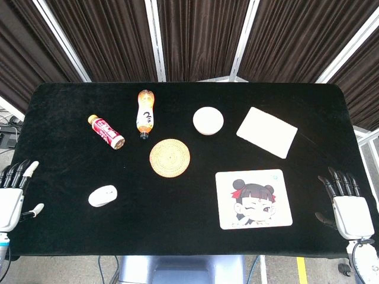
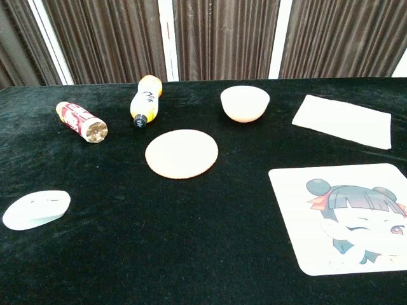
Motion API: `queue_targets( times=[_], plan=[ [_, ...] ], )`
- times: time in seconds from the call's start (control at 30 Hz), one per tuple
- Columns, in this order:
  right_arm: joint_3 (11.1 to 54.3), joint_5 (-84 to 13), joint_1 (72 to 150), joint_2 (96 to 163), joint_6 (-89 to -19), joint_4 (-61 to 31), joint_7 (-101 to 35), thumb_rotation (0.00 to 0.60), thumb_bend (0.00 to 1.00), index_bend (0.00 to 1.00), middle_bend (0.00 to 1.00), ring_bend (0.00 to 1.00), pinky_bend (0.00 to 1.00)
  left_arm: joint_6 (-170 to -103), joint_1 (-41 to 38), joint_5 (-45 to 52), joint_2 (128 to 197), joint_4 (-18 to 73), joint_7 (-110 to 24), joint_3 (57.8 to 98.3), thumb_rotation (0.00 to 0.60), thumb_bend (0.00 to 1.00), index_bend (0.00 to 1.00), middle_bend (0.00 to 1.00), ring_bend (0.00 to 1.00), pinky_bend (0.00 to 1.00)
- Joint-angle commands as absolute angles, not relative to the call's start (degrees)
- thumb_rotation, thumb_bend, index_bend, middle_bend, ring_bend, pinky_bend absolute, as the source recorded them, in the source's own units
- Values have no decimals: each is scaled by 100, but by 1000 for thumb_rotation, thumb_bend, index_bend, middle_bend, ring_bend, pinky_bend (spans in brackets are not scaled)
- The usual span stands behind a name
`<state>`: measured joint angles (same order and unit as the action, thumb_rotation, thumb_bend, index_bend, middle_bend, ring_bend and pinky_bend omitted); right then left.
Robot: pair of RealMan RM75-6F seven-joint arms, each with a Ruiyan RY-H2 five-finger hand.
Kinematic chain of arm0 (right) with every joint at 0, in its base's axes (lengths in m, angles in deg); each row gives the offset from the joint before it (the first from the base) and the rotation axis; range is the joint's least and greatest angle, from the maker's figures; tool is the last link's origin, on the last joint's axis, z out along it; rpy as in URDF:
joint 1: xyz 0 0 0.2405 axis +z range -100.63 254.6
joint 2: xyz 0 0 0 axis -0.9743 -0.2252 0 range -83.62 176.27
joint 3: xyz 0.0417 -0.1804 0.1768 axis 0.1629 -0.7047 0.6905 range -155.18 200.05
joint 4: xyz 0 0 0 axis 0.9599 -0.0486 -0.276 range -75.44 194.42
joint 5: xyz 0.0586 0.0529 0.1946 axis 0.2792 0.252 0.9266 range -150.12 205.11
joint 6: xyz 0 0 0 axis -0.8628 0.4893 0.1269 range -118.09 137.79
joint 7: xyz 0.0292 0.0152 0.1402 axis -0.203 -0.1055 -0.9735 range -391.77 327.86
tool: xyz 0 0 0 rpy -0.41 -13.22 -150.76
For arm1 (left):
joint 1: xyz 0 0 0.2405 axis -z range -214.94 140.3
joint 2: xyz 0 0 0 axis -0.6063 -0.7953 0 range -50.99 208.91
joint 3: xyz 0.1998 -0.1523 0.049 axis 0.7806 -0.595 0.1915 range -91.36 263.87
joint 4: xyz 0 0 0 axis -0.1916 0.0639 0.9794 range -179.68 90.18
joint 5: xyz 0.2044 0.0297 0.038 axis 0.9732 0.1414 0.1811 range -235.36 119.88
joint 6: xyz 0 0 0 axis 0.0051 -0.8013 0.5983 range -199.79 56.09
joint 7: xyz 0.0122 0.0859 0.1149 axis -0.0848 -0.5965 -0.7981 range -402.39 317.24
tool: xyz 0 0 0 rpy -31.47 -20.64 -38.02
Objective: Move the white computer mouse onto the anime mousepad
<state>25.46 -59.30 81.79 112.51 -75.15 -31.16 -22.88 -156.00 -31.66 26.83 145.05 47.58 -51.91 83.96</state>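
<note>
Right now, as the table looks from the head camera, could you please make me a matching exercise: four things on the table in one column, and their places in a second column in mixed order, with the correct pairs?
Things:
1. white computer mouse
2. anime mousepad
3. white bowl
4. woven round coaster

Places:
A. near the middle of the table
B. front right, near the right hand
C. front left, near the left hand
D. behind the coaster, to its right

Pairs: 1-C, 2-B, 3-D, 4-A
</note>
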Motion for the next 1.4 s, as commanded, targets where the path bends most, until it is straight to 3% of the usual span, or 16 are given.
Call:
queue_targets(
  times=[0.03,0.57,0.77,1.13,1.4],
  plan=[
    [2539,-5940,8186,11242,-7500,-3117,-2275,600,23,148,0,0,0,-15563,-3153,2666,14516,4772,-5216,8406,600,175,0,0,0,0],
    [2485,-5974,8220,11241,-7392,-3155,-2185,600,32,148,0,0,0,-15345,-3069,2664,14621,4932,-5382,8486,600,171,0,0,0,0],
    [2443,-6009,8218,11210,-7360,-3159,-2230,600,33,148,0,0,0,-15208,-2964,2557,14891,5078,-5978,8462,600,175,101,0,0,0],
    [2377,-6114,8194,11188,-7389,-3287,-2206,600,34,147,0,0,0,-14677,-2592,1578,15561,5565,-7348,8204,600,175,226,0,0,0],
    [2343,-6250,8166,11165,-7488,-3356,-2197,600,36,148,0,0,0,-14609,-2380,896,15985,5756,-8100,8063,600,174,178,0,0,0]
  ],
)
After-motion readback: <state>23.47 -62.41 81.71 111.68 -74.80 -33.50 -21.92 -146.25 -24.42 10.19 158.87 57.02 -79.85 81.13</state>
